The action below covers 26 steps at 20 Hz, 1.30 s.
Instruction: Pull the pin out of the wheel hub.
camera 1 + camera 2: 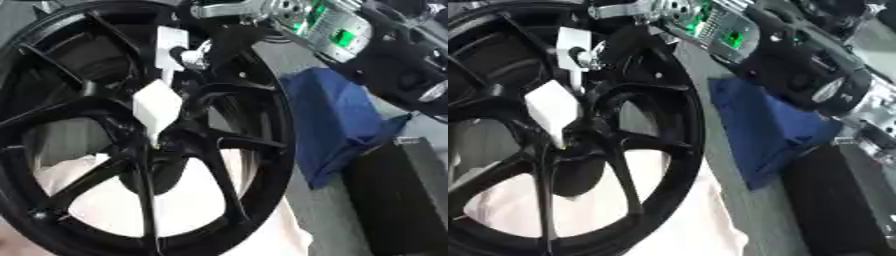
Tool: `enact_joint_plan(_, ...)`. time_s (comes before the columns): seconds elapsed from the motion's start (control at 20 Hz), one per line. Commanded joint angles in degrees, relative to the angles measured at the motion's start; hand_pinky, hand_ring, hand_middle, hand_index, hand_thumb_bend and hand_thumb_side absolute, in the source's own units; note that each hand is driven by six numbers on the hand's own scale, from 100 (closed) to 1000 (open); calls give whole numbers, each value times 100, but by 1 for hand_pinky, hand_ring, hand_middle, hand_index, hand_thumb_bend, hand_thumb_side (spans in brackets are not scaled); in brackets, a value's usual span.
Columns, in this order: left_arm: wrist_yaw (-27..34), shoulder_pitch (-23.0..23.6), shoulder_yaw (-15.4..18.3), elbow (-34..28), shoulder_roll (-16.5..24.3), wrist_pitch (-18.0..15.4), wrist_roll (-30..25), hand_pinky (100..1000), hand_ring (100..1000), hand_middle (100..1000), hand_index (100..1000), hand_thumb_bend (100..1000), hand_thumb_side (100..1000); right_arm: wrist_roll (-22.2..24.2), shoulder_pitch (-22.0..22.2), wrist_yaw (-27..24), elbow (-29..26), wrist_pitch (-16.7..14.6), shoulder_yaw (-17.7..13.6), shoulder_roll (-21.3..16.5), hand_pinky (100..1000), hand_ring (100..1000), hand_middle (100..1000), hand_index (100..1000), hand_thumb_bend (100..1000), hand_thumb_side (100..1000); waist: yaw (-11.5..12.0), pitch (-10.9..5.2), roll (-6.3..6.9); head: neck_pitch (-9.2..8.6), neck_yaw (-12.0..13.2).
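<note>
Blue cloth [337, 120] lies crumpled on grey floor [332, 215], right of centre, w/ folds running down toward its lower edge. Black box [402, 195] sits at lower right, just beside the cloth's lower corner; a small pale bit shows at its top edge, can't tell what. Pale pinkish-white sheet [684, 225] spreads along the bottom, from lower left to abt mid-frame, its right edge curving against the floor. Cloth & sheet lie apart, a floor strip between them.
</note>
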Motion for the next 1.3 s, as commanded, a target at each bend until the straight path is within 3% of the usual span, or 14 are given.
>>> enact_joint_plan(0.05,-24,-39,36,-96,24,-17,-19,834,556,573,728,272,684,-5,-35,17,-16,61,-68,-148,1000,1000,808,1000,100,818,7,-76,52,-42,-35)
enact_joint_plan(0.35,-34,-42,33,-96,17,-18,-29,834,555,573,728,270,687,-10,-46,21,24,139,-52,-118,994,1000,800,994,100,838,14,-52,47,-47,-45)
enact_joint_plan(0.65,-37,-36,39,-96,1,-7,-29,836,554,574,725,264,695,-30,-56,-98,-12,154,-59,-89,976,991,700,873,100,853,27,-36,49,-39,-49)
enact_joint_plan(1.05,-36,-40,42,-96,-3,-7,-41,836,554,574,724,262,695,73,-71,-318,-36,125,-79,-86,953,967,601,796,100,700,30,-32,46,-43,-47)
enact_joint_plan(1.3,-32,-34,48,-96,-19,-3,-32,837,553,574,723,260,700,98,-87,-321,56,123,-65,-50,937,938,529,734,100,679,42,-20,44,-42,-55)
